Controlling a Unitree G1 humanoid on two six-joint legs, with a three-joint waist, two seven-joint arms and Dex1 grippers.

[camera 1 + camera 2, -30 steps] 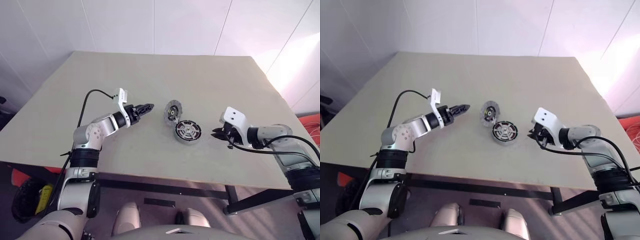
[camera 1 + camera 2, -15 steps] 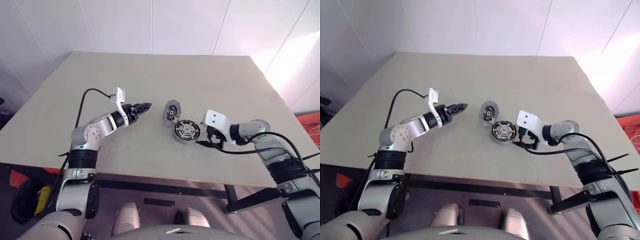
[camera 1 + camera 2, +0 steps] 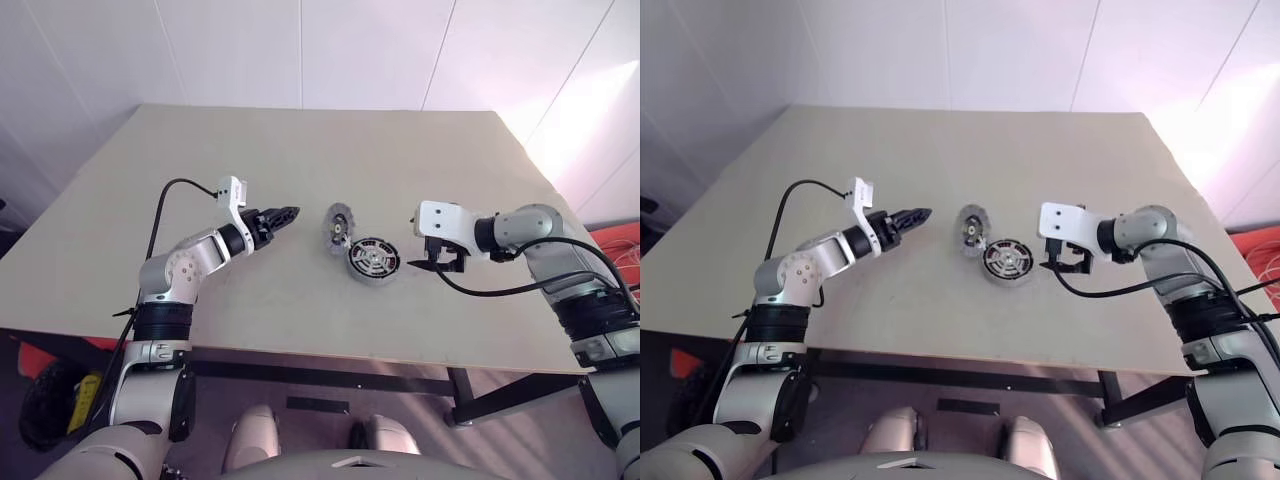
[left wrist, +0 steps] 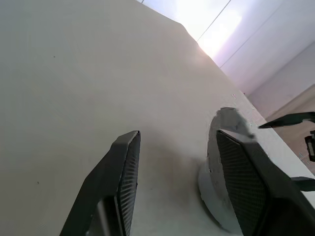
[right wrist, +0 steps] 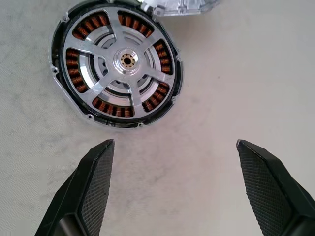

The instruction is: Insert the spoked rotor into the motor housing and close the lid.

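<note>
The motor housing (image 3: pixel 373 260) lies flat near the table's middle, showing copper windings around a grey spoked centre (image 5: pixel 118 61). Just behind it on its left, the lid stands tilted on its edge, a clear disc with a dark hub, joined to the housing. My right gripper (image 3: pixel 432 262) hovers just to the right of the housing, pointing down at the table, open wide with nothing between its fingers (image 5: pixel 93 172). My left gripper (image 3: pixel 290 212) is level, a short way left of the lid and aimed at it, open and holding nothing. The lid is open.
The beige table (image 3: pixel 300 150) has bare room on all sides of the two parts. A black cable (image 3: pixel 500 290) loops below my right wrist. The table's front edge runs close under both arms.
My right gripper went from nearly shut to wide open. It swung in beside the housing, then rose and rolled. The left arm, lid and housing stayed put.
</note>
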